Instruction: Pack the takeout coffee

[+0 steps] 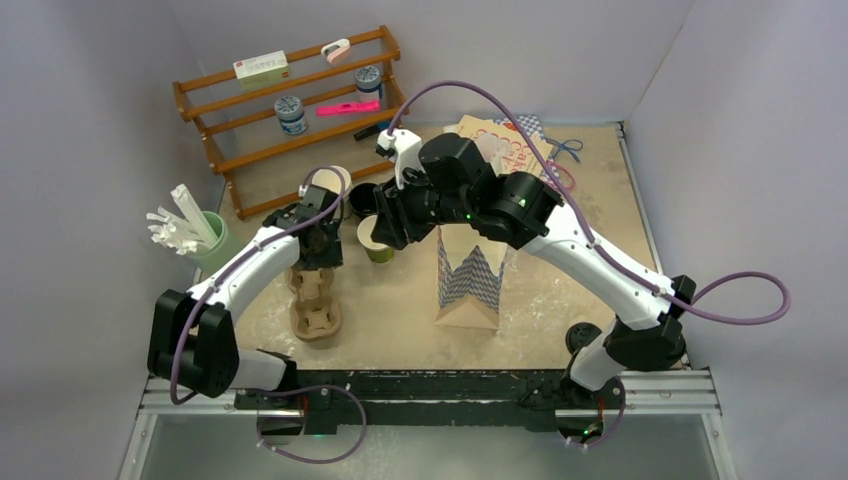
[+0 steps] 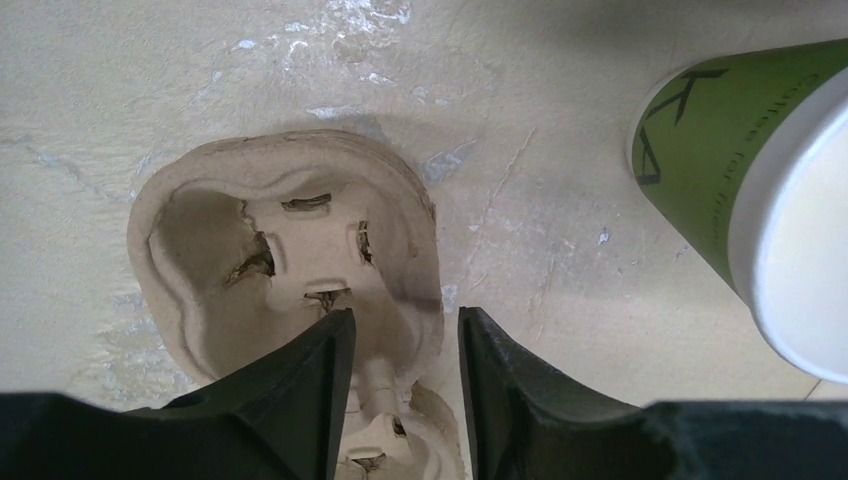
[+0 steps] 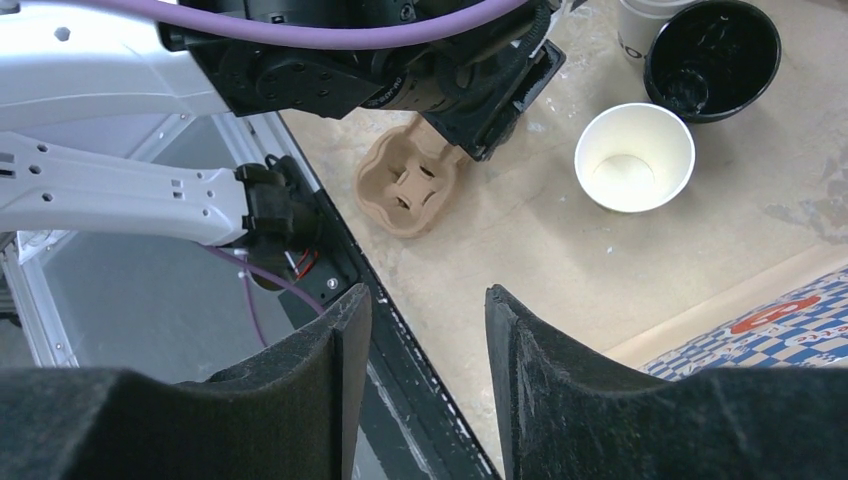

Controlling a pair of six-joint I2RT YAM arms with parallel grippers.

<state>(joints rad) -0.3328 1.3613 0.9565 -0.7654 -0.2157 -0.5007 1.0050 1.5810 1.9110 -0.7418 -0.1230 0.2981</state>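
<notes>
The takeout coffee cup (image 3: 712,58) is a small black paper cup, open and dark inside, standing upright on the table; in the top view (image 1: 358,199) it is partly hidden behind my right arm. Its black lid lies on the table at the front right, by my right arm's base. My right gripper (image 3: 425,300) is open and empty, raised above the table in front of the cup; it also shows in the top view (image 1: 388,228). My left gripper (image 2: 405,330) is open, low over the brown pulp cup carrier (image 2: 290,250), with the carrier's rim between its jaws. It also shows in the top view (image 1: 318,262).
A green cup with white inside (image 3: 634,157) stands beside the black cup. A taller white cup (image 3: 640,20) is behind them. A chevron paper bag (image 1: 468,275) stands mid-table, another bag (image 1: 505,140) lies behind. A wooden shelf (image 1: 290,110) and a straw holder (image 1: 200,235) are at left.
</notes>
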